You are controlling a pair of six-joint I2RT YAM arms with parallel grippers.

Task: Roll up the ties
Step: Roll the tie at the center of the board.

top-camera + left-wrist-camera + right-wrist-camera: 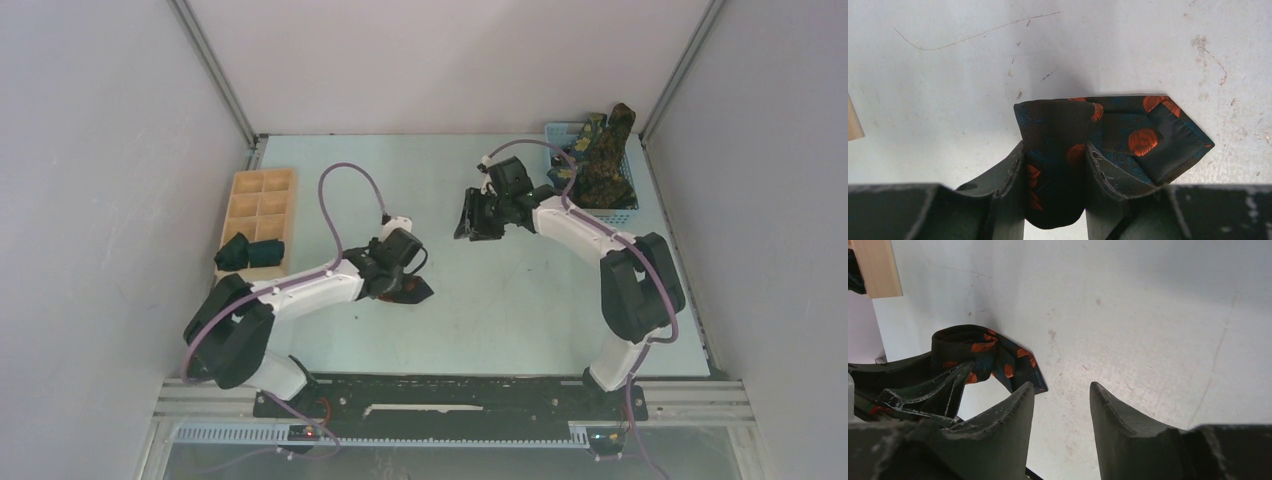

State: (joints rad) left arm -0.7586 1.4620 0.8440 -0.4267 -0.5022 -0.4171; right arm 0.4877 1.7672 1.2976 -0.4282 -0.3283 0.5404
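A black tie with red-orange flowers [1128, 130] is rolled up on the table, its pointed end lying out flat to the right. My left gripper [1054, 147] is shut on the roll, one finger on each side of it. From above, that tie [418, 290] shows as a dark bundle under the left gripper [403, 280] at mid-table. My right gripper [470, 215] hangs farther back and to the right, apart from the tie. In the right wrist view the right gripper [1062, 390] is open with only bare table between its fingers, and the rolled tie [973, 347] shows at the left.
A pale wooden compartment tray [262, 190] stands at the left with two rolled dark green ties [250, 252] in its near compartments. A blue mesh basket [628, 205] at the back right holds more dark green ties [603, 160]. Grey walls enclose the table.
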